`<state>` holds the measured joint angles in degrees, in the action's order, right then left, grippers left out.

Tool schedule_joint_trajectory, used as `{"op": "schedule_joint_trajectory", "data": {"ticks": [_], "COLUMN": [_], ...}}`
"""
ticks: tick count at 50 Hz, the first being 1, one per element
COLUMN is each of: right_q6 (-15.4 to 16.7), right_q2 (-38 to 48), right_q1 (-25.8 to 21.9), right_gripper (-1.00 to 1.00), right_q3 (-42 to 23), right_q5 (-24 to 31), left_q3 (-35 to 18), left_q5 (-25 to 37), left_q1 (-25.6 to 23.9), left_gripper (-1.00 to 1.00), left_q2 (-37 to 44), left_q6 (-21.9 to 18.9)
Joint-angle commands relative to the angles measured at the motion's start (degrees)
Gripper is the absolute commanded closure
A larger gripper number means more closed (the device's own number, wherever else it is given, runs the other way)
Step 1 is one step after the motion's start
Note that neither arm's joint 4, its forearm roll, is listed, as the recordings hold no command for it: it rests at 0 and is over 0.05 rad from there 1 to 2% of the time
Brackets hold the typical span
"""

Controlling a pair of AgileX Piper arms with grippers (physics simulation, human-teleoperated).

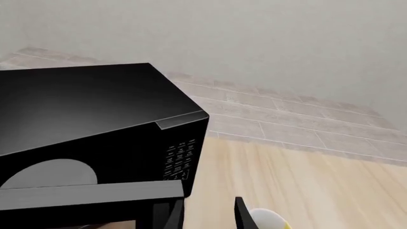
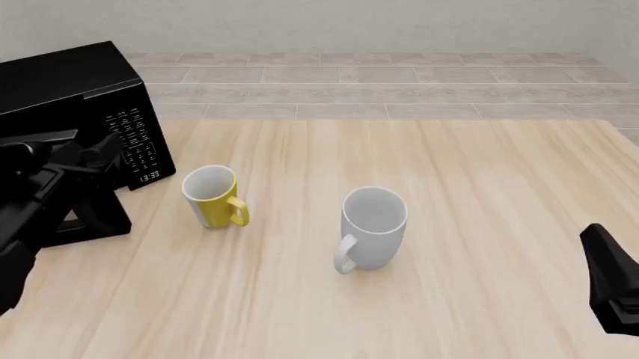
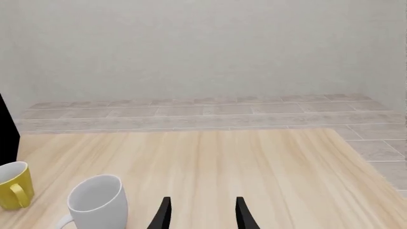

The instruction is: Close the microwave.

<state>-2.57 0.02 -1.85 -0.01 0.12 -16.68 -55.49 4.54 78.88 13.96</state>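
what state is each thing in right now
microwave: door swung open
yellow mug: upright, empty, apart from the microwave
white mug: upright, empty, handle toward the arms
left gripper: open, holding nothing, above the open door's top edge
right gripper: open, holding nothing

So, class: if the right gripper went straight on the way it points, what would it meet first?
Nothing nearby, it seems: the right gripper points over bare table toward the far wall. The white mug sits off to one side.

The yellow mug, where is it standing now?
In the front view, the yellow mug stands left of centre on the table, between the microwave and the white mug.
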Motion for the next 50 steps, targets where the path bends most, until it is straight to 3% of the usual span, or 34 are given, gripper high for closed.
{"op": "schedule_joint_trajectory", "data": {"ticks": [1,50], "right_q6": [-0.07,0.02], "right_q2": [0.00,0.00], "right_q1": [0.11,-0.13], "right_gripper": [-1.00,-1.00], "right_q3": [0.00,0.00], "right_q5": [0.17,0.27], "left_q3": [0.39,-4.28], "left_q5": [5.99,8.48], "left_q1": [3.36,4.99], "left_gripper": [-1.00,-1.00], "left_q2": [5.86,8.75], "left_q6": [-2.24,-3.95]}}
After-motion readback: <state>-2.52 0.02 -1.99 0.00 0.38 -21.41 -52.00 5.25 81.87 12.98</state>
